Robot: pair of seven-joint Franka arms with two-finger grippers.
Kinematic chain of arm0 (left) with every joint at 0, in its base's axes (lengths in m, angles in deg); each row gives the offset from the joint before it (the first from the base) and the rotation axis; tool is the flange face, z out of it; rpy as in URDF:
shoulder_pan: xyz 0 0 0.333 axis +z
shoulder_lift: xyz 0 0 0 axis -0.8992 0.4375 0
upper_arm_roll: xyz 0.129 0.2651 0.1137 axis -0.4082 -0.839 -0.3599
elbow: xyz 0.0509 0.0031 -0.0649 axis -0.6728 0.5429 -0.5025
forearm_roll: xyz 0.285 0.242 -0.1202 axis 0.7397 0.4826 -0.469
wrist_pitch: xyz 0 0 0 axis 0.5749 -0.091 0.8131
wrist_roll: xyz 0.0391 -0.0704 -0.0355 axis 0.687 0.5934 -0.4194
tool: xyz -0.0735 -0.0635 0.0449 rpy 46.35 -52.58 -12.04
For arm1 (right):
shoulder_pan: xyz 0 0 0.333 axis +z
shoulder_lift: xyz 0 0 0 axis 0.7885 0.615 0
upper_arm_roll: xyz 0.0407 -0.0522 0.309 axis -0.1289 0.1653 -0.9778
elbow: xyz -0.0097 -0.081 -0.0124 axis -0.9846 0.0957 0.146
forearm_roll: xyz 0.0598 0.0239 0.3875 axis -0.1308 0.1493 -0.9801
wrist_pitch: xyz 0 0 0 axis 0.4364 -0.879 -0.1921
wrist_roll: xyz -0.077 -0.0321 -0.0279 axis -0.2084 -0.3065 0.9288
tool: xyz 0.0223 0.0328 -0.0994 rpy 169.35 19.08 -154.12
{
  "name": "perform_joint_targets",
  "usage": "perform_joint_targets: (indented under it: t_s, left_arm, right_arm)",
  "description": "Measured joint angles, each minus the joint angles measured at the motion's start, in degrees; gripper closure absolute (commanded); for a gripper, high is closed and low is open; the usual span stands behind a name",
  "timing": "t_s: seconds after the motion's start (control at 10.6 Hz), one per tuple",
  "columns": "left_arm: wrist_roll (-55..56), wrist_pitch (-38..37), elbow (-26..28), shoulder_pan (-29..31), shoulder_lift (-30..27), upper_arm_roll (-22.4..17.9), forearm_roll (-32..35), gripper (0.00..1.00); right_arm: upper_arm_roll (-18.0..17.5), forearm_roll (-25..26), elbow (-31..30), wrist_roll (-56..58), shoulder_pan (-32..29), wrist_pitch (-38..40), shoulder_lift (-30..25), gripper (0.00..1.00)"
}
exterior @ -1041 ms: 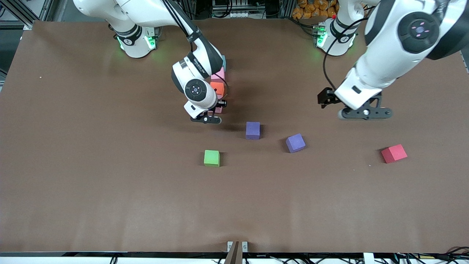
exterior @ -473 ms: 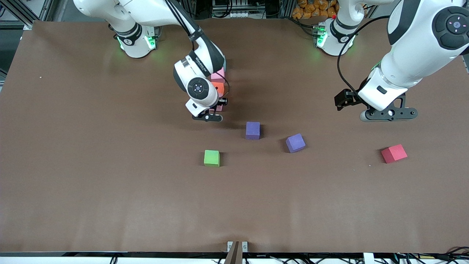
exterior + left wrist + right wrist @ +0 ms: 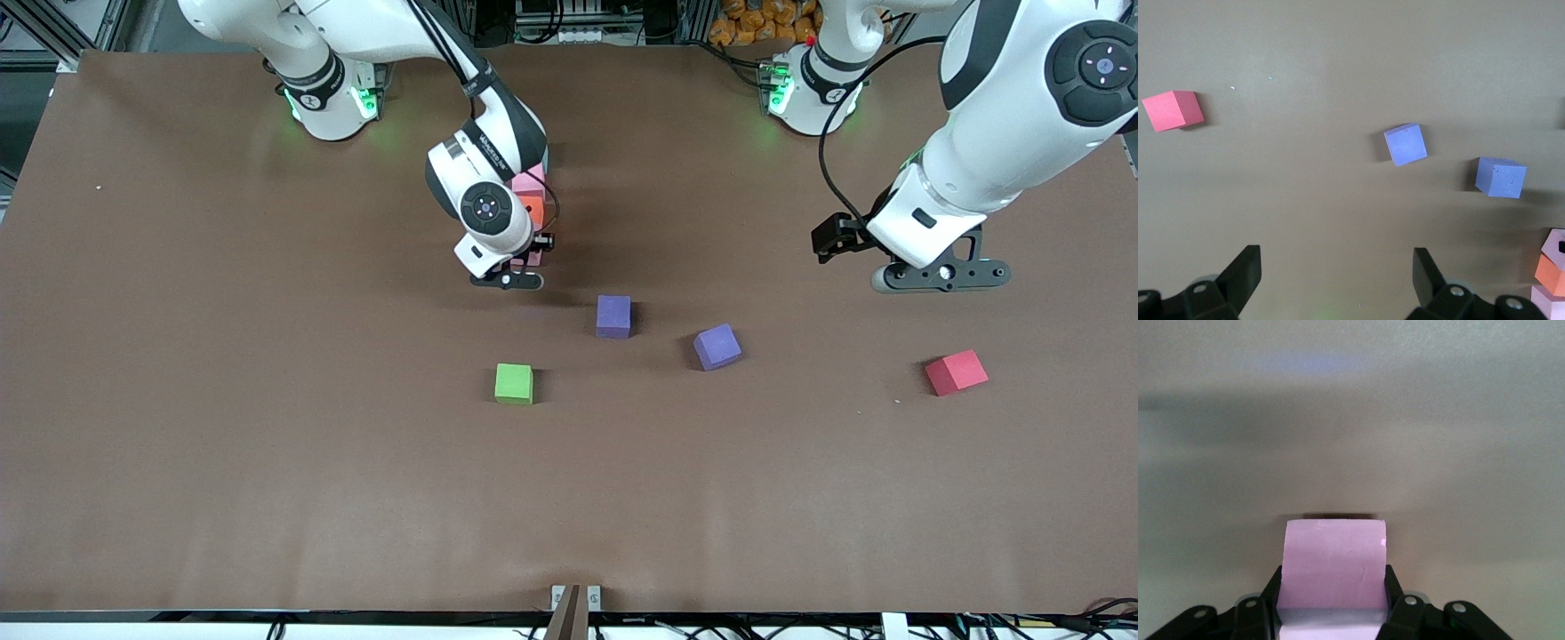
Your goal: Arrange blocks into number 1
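We take the orange matte foam cube point(image 3: 532, 210) in the half-built column as our ref. point.

Change noted: over the last sec. the left arm pulled away toward its own end of the table, then settled; its left gripper point(image 3: 941, 277) now hangs over bare table, well apart from the orange cube, jaws spread wide w/ nothing between them. The right arm crept slightly toward the column w/ its load. In our judgement the left arm is clearing room and waiting while the right does the placing.

Right gripper point(image 3: 508, 281) is clamped on a pink matte foam cube point(image 3: 1333, 563), fingers on two opposite faces. That cube sits just beside the orange cube, on the front-camera side, at the column's open end; we cannot tell if it rests on the table yet.

Column so far, as seen: another pink foam cube point(image 3: 528, 183) touching the orange one, farther from the front camera; anything past it is hidden by the arm.

Loose stock, all nearer the front camera than the orange cube: green foam cube point(image 3: 514, 383), two purple foam cubes point(image 3: 613, 316) point(image 3: 717, 346), and a red foam cube point(image 3: 956, 372) toward the left arm's end. By our reckoning approx. half the work remains.
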Motion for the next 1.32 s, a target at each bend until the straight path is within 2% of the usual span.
perform_joint_targets:
  t_s: [0.09, 0.28, 0.76, 0.95, 1.14, 1.32]
  left_arm:
    - [0.00, -0.03, 0.00, -0.07, 0.00, 0.03, 0.00, 0.00]
    - [0.00, -0.06, 0.02, -0.31, 0.00, 0.11, 0.00, 0.00]
    - [-0.58, -0.17, -1.34, 0.25, -1.62, -1.00, 0.02, 0.00]
    - [-7.63, -0.33, -1.36, 2.29, -2.74, -2.39, 0.13, 0.00]
    - [-13.68, -0.97, -1.36, 4.83, -3.47, -4.09, 0.13, 0.00]
    - [-14.37, -1.59, -1.35, 5.16, -3.76, -5.14, 0.13, 0.00]
  right_arm:
    - [0.00, 0.00, -0.19, 0.00, 0.09, -0.03, 0.00, 0.41]
    - [0.00, 0.00, -0.81, 0.03, 0.26, -0.14, -0.25, 0.00]
    - [0.11, 0.02, -1.01, 0.20, 0.43, -0.14, -2.98, 0.00]
    - [0.55, 1.20, -0.96, 0.70, -0.35, 0.39, -5.92, 0.00]
    - [0.84, 5.62, -0.68, 4.93, -3.64, 0.89, -9.25, 0.00]
    - [1.00, 6.54, 2.24, 7.44, -7.62, 1.76, -9.62, 0.00]
